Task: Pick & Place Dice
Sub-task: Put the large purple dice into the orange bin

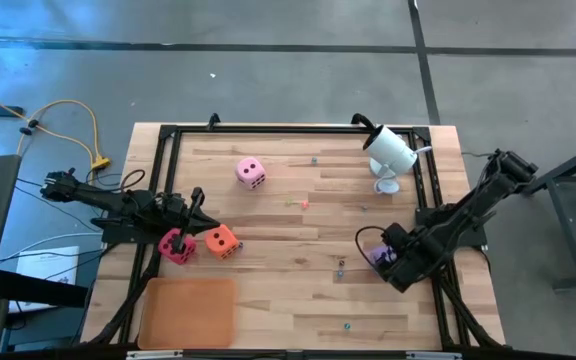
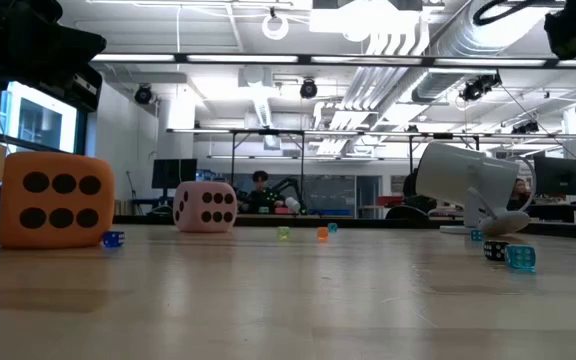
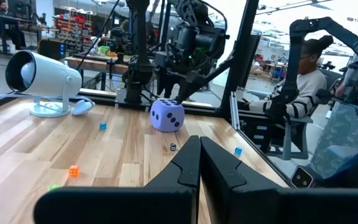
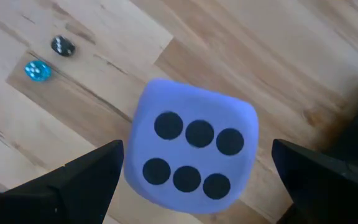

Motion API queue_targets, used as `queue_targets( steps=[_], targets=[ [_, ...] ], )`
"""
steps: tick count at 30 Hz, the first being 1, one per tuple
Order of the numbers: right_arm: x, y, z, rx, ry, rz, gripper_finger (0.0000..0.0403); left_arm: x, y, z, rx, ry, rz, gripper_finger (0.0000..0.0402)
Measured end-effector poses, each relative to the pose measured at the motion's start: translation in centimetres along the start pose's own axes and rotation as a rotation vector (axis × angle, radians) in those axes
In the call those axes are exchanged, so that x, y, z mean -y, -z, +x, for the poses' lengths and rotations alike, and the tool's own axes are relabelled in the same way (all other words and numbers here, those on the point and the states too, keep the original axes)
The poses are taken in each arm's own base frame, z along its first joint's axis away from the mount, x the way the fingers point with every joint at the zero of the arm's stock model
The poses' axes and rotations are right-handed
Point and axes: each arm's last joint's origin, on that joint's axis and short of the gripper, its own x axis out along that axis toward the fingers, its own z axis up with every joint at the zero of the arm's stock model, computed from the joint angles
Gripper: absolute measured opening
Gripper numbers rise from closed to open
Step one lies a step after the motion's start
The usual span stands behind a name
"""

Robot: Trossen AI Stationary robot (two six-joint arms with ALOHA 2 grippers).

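Below the spread fingers of the right gripper (image 4: 194,180) sits the purple die (image 4: 191,149), six pips up, resting on the table (image 1: 298,270). Both fingers stand clear of its sides, both still above it, so the jaws are apart and nothing is clamped yet. Just beyond the die lie two tiny dice, one blue (image 4: 37,70) and one dark (image 4: 61,45), apart from it and not in the closing path.

Judgement: the step in hand is the approach to grasp on the purple die. The next move calls for a short descent, then closing squarely on opposite faces; the cube looks soft, so a light squeeze should do.

Well across the table, the left gripper (image 1: 178,238) is well above the magenta die (image 1: 177,246), with the orange die (image 1: 220,241) just beside it. Its fingers look together in the wrist view, and they do not hold that die. The light pink die (image 1: 250,172) stands farther off, alone. The flat orange tray (image 1: 188,312) lies near the left gripper, the likely drop point.
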Motion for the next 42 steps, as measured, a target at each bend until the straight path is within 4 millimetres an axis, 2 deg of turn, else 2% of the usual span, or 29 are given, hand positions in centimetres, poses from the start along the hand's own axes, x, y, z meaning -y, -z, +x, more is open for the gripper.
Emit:
queue_targets(
  steps=[12,34,42],
  targets=[
    [-0.2,-0.1,0.4,-0.009,0.015,0.013,0.0400,0.0,0.0,0.0,0.000,0.000,0.000,0.0001],
    [0.6,0.3,4.6,-0.071,-0.028,0.071,0.0400,0.0,0.0,0.0,0.000,0.000,0.000,0.0001],
    [0.4,0.7,4.9,0.013,-0.059,0.004,0.0400,0.0,0.0,0.0,0.000,0.000,-0.005,0.0001]
  ],
)
